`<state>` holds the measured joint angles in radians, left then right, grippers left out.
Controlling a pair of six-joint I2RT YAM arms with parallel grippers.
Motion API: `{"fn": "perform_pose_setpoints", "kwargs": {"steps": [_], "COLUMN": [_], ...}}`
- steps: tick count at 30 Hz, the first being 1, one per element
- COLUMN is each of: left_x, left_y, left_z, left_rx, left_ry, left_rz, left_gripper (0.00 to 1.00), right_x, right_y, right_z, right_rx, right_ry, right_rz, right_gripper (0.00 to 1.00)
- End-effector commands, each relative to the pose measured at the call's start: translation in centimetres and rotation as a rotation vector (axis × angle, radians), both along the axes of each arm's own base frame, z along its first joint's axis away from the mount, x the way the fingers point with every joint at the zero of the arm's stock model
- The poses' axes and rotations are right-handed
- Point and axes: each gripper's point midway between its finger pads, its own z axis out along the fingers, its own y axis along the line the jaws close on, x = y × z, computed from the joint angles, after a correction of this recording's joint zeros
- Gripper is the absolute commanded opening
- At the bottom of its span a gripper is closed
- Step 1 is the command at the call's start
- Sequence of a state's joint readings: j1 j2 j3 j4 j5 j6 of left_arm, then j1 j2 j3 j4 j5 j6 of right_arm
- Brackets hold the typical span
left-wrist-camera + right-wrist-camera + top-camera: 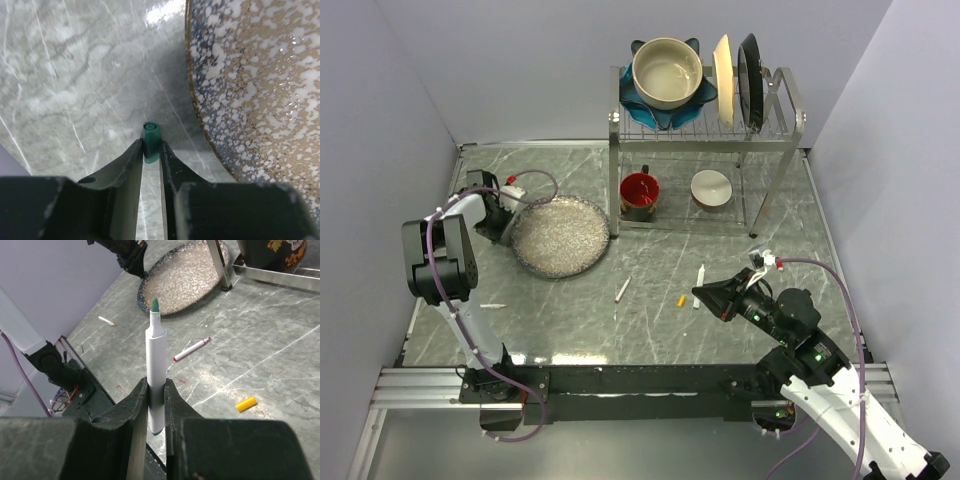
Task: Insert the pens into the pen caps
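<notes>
A small green pen cap (151, 132) stands between the fingertips of my left gripper (151, 148), which is still partly open around it just above the table beside the speckled plate. In the top view the left gripper (505, 227) sits at the plate's left rim and hides the cap. My right gripper (156, 390) is shut on the barrel of a white pen (156, 350) whose green tip points up. A red-tipped pen (191, 349) and a yellow cap (246, 403) lie loose on the table, and a third pen (493, 305) lies near the left edge.
The speckled plate (560, 235) lies on the table's left half. A metal dish rack (705, 130) at the back holds a bowl and upright plates, with a red mug (639, 190) and a white bowl (711, 187) under it. Walls close in on both sides.
</notes>
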<state>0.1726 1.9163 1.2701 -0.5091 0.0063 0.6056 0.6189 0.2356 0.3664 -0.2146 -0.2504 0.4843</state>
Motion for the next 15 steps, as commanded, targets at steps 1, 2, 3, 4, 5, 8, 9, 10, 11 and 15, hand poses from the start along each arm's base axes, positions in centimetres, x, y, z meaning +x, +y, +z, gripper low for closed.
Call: {"fn": "perform_pose_setpoints", "kwargs": {"steps": [1,2,3,4,5,8,9,10,11,15], "left_x": [-3.5,-3.4,-3.5,-3.5,-3.5,-3.8,-4.0,-4.0,-4.0,-4.1], "left_y": [-0.9,-0.9,-0.8,-0.8,-0.8,-1.0,-1.1,-1.2,-1.1,-1.0], "left_z": [-2.2,-2.1,-2.3,-2.5,-2.6,-3.4,-4.0,-4.1,-4.3,-4.9], "left_rx": [-0.060,-0.061,-0.061,-0.060,-0.063,-0.073,-0.078,-0.079,-0.079,-0.075], "left_ry": [0.149,0.145,0.151,0.153,0.153,0.176,0.191,0.197,0.202,0.217], "left_rz": [0.080,0.090,0.097,0.106,0.116,0.127,0.128,0.125,0.124,0.129], "left_gripper": [0.24,0.24,0.24,0.25,0.25,0.27,0.27,0.27,0.27,0.28], "right_x": [-0.1,-0.1,-0.1,-0.1,-0.2,-0.1,-0.1,-0.1,-0.1,-0.1], "right_y": [-0.3,-0.4,-0.4,-0.4,-0.4,-0.5,-0.5,-0.5,-0.5,-0.6], "right_z": [2.8,2.9,2.8,2.8,2.9,2.8,2.7,2.7,2.9,2.9], "right_rx": [0.034,0.037,0.037,0.040,0.041,0.041,0.039,0.036,0.038,0.038], "right_ry": [-0.075,-0.076,-0.076,-0.078,-0.081,-0.077,-0.074,-0.075,-0.077,-0.081], "right_rz": [-0.011,-0.014,-0.016,-0.016,-0.014,-0.019,-0.019,-0.020,-0.022,-0.023], "right_gripper": [0.00,0.00,0.00,0.00,0.00,0.00,0.00,0.00,0.00,0.00]}}
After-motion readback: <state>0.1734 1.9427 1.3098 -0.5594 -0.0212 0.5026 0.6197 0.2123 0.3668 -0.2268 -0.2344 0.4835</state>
